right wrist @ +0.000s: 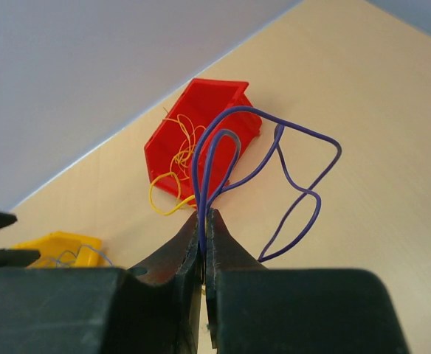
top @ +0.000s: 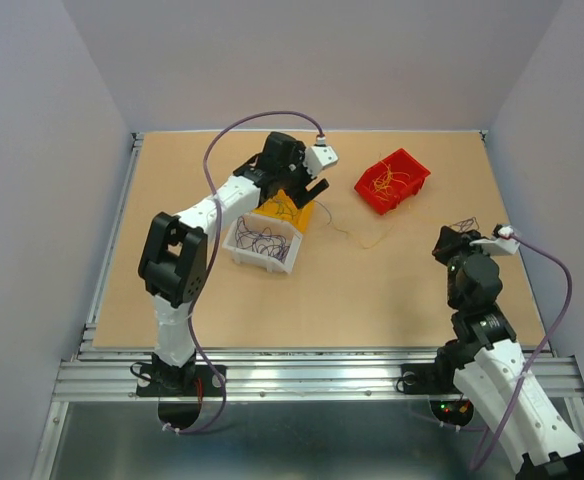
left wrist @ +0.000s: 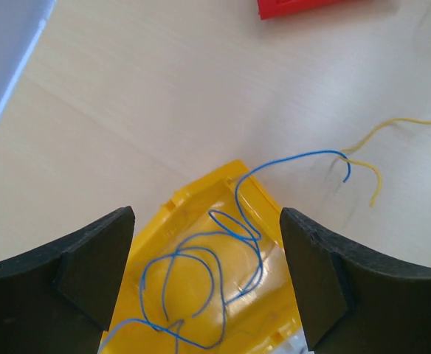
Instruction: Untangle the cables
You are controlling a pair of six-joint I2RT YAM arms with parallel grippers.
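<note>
Several cables already look sorted by colour: dark strands point(top: 264, 240) in the white bin point(top: 255, 262) left of centre in the top view, yellow strands point(top: 384, 183) in the red bin point(top: 419, 178) upper right of centre, one blue wire point(left wrist: 293, 157) coiled in the yellow bin point(left wrist: 223, 178) at the bottom of the left wrist view, with a tail over the rim onto the table point(left wrist: 164, 88). Not yet binned: a stray yellow wire point(left wrist: 378, 177) on bare wood at the right of that view, just beside the blue tail, and a purple wire point(right wrist: 315, 136) looping through the middle of the right wrist view. Right gripper point(right wrist: 204, 215) clenched on that purple wire, raised off the table. Left gripper point(left wrist: 207, 221) spread wide above the yellow bin, grasping nothing. Probably well past halfway; purple and stray yellow left to place.
</note>
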